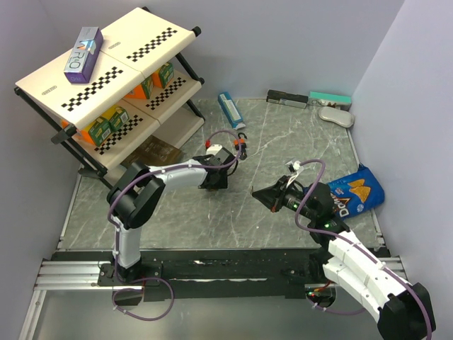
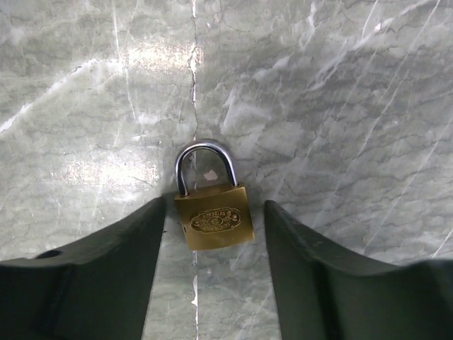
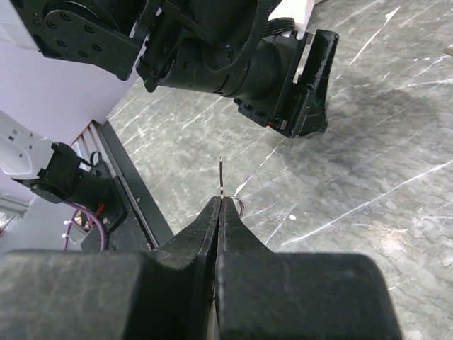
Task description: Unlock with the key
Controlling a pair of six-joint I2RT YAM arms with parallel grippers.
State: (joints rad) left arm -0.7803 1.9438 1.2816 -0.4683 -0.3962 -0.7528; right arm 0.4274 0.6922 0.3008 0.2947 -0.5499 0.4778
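The right gripper [image 3: 219, 207] is clenched on the key [image 3: 221, 173], held above the table's [image 2: 340, 106] middle. The left gripper [image 2: 216, 207] straddles the brass padlock [image 2: 214, 218], fingers released; an uneven pinch could twist it, hiding the keyhole

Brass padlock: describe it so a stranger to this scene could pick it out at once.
Start at the grey marbled table, near its middle, where the left arm's gripper points down. The brass padlock lies flat between its parted jaws. It is the only small gold-coloured block there, with a silver shackle and an oval stamp on its face.
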